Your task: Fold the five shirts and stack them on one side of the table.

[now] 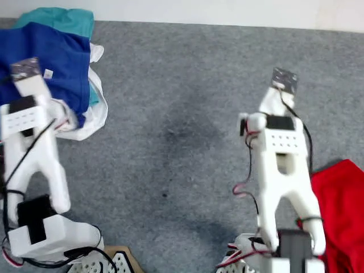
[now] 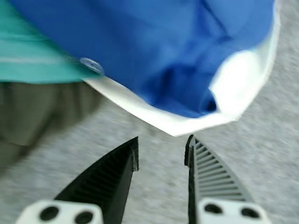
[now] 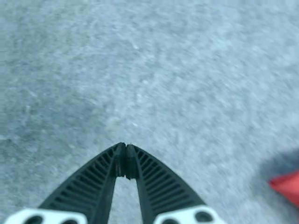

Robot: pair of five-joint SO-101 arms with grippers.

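Left gripper (image 2: 162, 142): In the left wrist view I see its two black ribbed fingers (image 2: 110, 177) parted a modest way. Nothing lies between them, and they hang above the grey table (image 1: 170, 85).

Blue shirt (image 2: 163, 46): It lies just ahead of the left fingertips and does not touch them. It is the top layer of the pile, and its rumpled edge faces the gripper.

White shirt (image 2: 243, 74): It sits directly under the blue one. Its pale hem sticks out towards the left gripper, making it the cloth nearest the tips.

Teal shirt (image 2: 32, 56): It is farther from the left gripper than the white hem and sits off to one side of the blue shirt. In the high view it peeks out at the far edge of the pile (image 1: 62, 17).

Olive-grey cloth (image 2: 37, 107): It lies beside the white hem, below the teal, on the same side of the left gripper. I cannot tell how it sits in the stack.

Right gripper (image 3: 126, 161): Its tips are pressed together and grip nothing. It points down at bare table.

Right arm (image 1: 278, 148): It stands mid-table, well apart from the pile under my left arm (image 1: 34, 148).

Red shirt (image 1: 341, 199): It lies back beside the right arm's base, behind the closed tips. One corner shows at the rim of the right wrist view (image 3: 287, 184).
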